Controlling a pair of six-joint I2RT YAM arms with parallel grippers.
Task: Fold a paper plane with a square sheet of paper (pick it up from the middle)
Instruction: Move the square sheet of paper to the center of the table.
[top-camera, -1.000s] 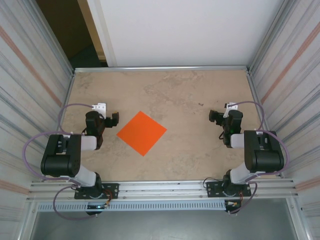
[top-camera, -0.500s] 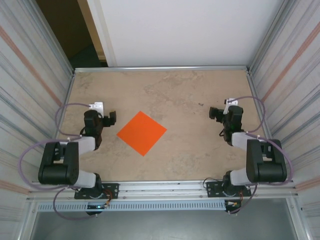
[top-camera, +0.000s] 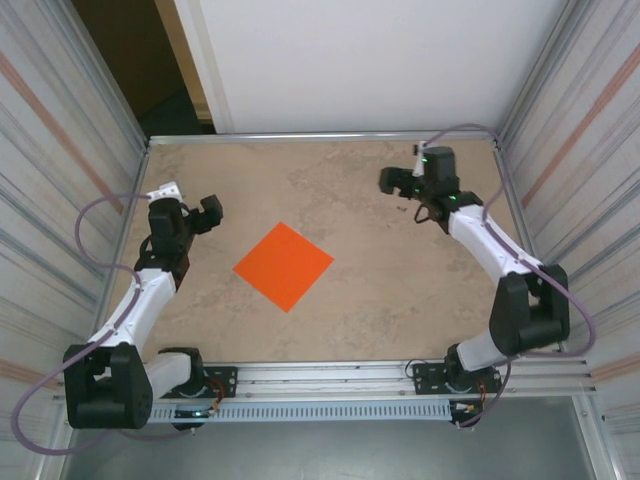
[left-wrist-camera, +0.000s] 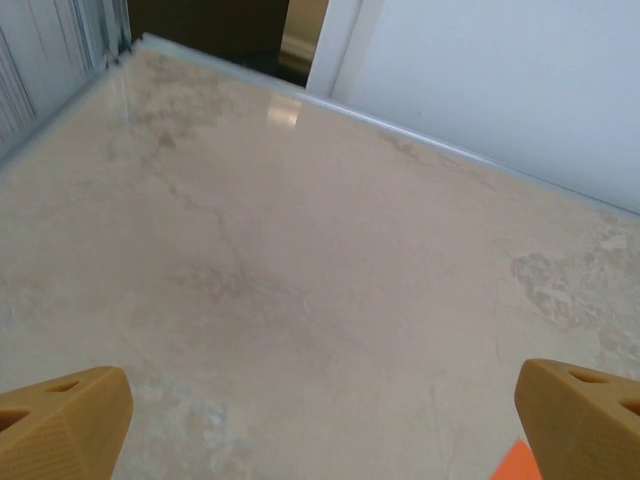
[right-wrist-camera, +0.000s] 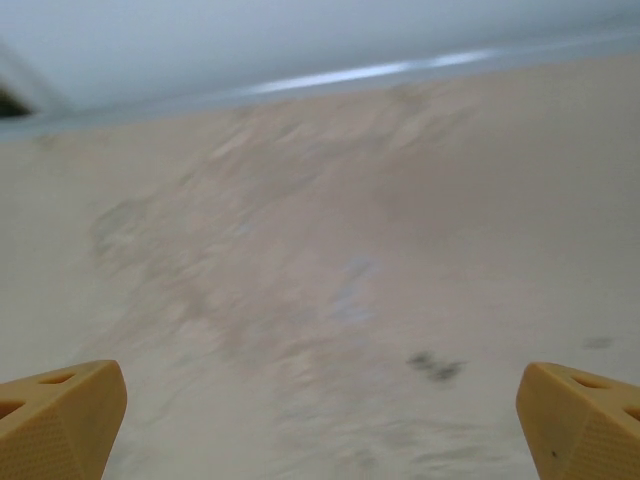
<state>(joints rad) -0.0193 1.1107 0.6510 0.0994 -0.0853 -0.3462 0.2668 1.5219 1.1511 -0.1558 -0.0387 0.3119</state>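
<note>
The square sheet of paper (top-camera: 283, 265) is bright orange, plain and flat. It lies turned like a diamond, a little left of the middle of the table (top-camera: 350, 190). The surface is smooth, slightly glossy beige with darker marble-like stains. The black left arm reaches along the left edge, and the left gripper (top-camera: 207, 212) is wide open beside the sheet, not touching it. The right arm is stretched toward the back of the table, right of the middle, and the right gripper (top-camera: 392, 180) is also wide open, its tan fingers (right-wrist-camera: 60, 420) finely dotted.
</note>
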